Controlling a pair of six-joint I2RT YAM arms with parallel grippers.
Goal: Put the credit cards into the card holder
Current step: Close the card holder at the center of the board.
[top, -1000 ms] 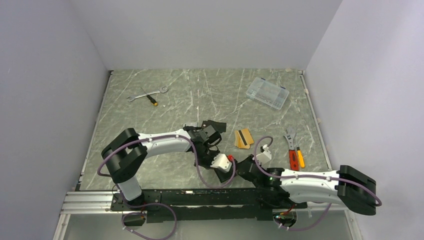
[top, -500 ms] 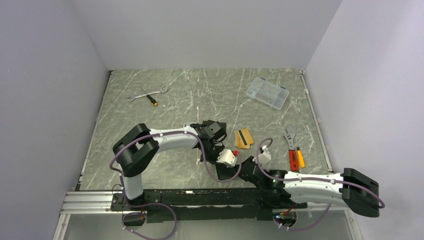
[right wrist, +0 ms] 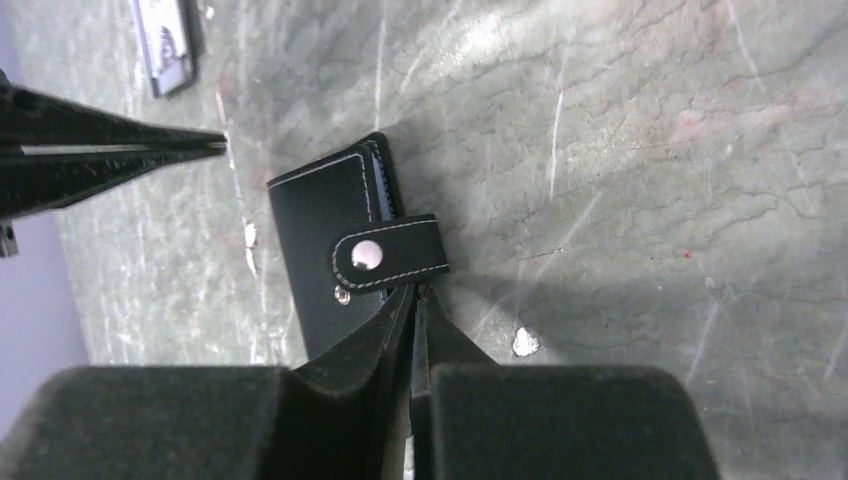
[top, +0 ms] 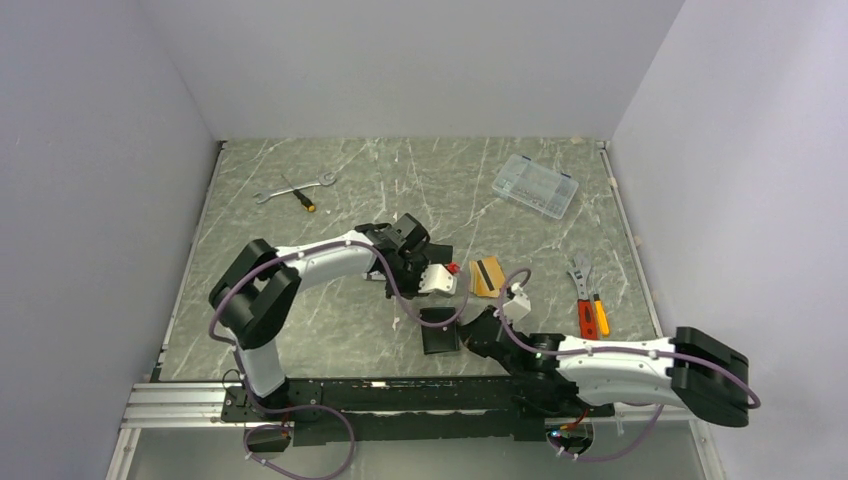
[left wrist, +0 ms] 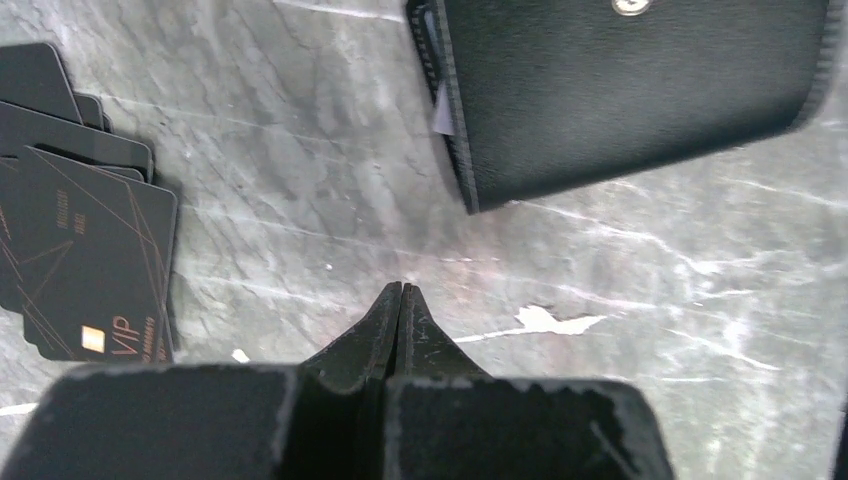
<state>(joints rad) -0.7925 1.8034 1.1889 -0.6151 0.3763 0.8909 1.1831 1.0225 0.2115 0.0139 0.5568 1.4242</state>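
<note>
Left gripper (left wrist: 400, 288) and right gripper (right wrist: 412, 292) both sit pinched together, empty. Nudged, the folded black snap-tab card holder (right wrist: 322, 235) could skid.

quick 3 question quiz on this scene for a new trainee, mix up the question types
1. True or false: the left fingers are holding a card.
2. Where does the stack of credit cards lie relative to the card holder?
A) inside it
B) loose on the table, farther from the arm bases than it
C) stacked on top of it
3. Short answer: which arm's fingers sit right at the card holder's snap tab?

Key
1. False: they are shut on nothing.
2. B
3. The right fingers, their tips just under the tab.
</note>
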